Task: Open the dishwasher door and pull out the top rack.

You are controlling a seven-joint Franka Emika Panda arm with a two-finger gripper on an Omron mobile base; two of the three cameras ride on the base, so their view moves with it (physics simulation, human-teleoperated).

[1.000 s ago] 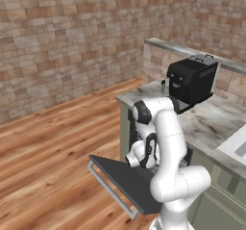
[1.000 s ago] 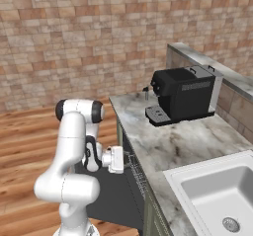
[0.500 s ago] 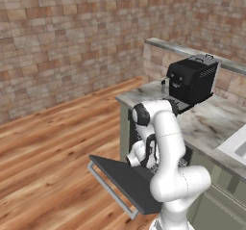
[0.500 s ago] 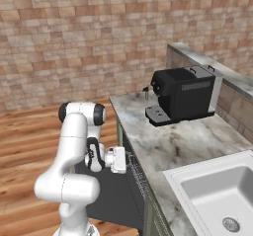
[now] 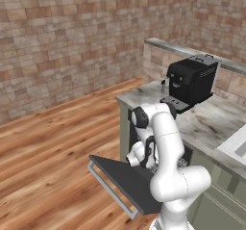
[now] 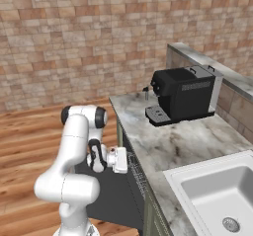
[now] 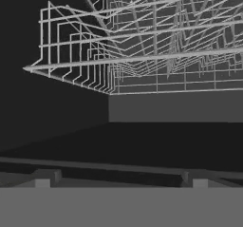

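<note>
Brick-walled kitchen, dishwasher door point(image 5: 129, 182) down, no legible writing.

The white arm's end effector point(image 6: 129, 159) now sits closer to the dishwasher opening than a second ago.

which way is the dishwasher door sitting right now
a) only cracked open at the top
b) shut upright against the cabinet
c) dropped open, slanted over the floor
c: the dishwasher door is well open but slanted, its silver handle at the outer edge, with the arm reaching in above it.
</note>
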